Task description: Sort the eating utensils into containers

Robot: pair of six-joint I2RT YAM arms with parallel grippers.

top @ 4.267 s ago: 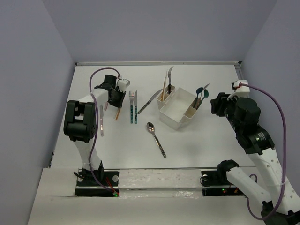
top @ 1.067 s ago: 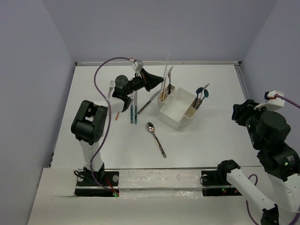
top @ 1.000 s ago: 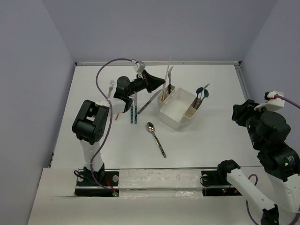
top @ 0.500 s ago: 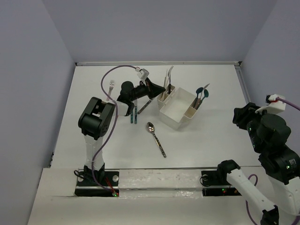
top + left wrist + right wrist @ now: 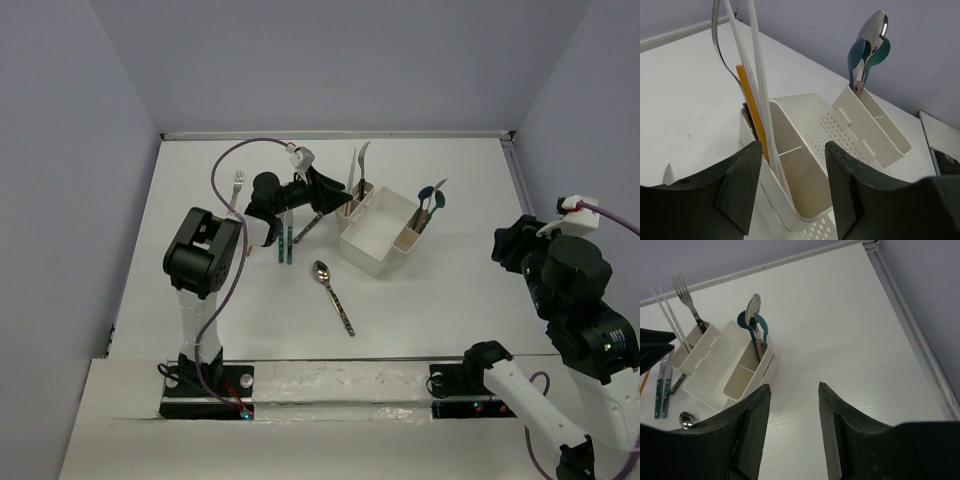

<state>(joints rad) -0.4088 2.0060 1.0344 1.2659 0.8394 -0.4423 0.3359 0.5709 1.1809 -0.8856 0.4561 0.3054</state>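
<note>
The white caddy (image 5: 380, 236) stands mid-table. Its left end slot holds white chopsticks (image 5: 760, 80), an orange chopstick (image 5: 754, 117) and a fork (image 5: 685, 295). Its right end slot holds teal spoons and a metal spoon (image 5: 867, 55). My left gripper (image 5: 335, 200) is open and empty, with its jaws on either side of the left slot's near corner (image 5: 792, 190). My right gripper (image 5: 505, 245) is open and empty, high above the table to the right of the caddy (image 5: 792, 420). A patterned spoon (image 5: 333, 297) lies in front of the caddy.
A teal-handled fork and knife (image 5: 285, 240) lie side by side left of the caddy. A dark knife (image 5: 305, 228) lies partly under my left arm. A pink-handled fork (image 5: 238, 182) lies at the far left. An orange chopstick tip (image 5: 644, 380) shows near it. The table's raised edge (image 5: 910, 325) runs along the right.
My left gripper carried a white chopstick up and right to the caddy's left slot and let it go; the jaws are now open. The right arm shifted slightly.
</note>
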